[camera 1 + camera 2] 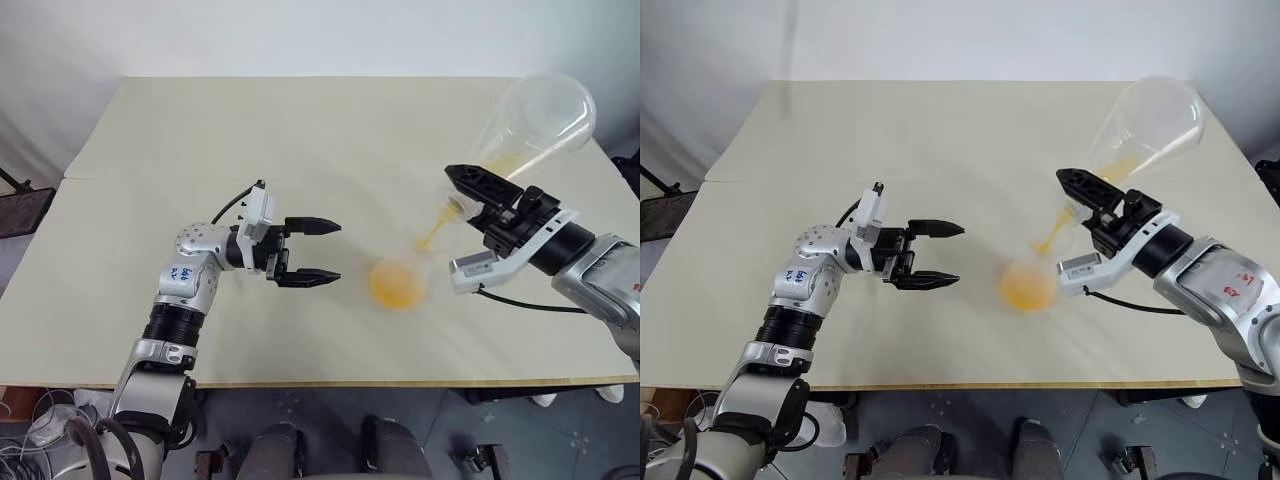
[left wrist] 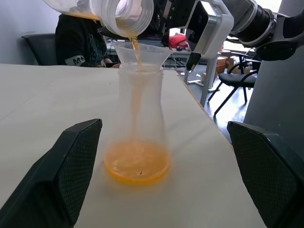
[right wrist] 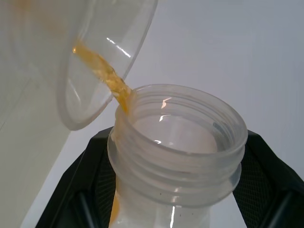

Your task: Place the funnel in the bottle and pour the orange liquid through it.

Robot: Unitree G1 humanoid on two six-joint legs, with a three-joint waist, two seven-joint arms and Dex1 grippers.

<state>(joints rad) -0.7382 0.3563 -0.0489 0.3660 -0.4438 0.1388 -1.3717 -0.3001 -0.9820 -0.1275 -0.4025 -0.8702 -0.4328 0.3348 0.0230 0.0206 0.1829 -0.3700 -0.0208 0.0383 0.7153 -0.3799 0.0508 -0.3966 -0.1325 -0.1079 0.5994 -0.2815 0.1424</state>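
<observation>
The clear bottle (image 2: 137, 109) stands on the table with the small clear funnel (image 2: 142, 53) seated in its neck. Orange liquid (image 2: 137, 164) pools in its broad base (image 1: 397, 283). My right gripper (image 1: 462, 200) is shut on the threaded neck of a large clear container (image 1: 535, 120), tilted mouth-down over the funnel (image 3: 85, 95). A thin orange stream (image 1: 432, 235) runs from that mouth into the funnel, and a little liquid lies inside the tilted container (image 1: 500, 160). My left gripper (image 1: 337, 252) is open, level, just left of the bottle and apart from it.
The pale table (image 1: 300, 150) stretches wide behind and to the left, and its front edge (image 1: 330, 383) runs near me. Beyond the far side, the left wrist view shows a seated person in a dark top (image 2: 78, 45) and office chairs (image 2: 237, 78).
</observation>
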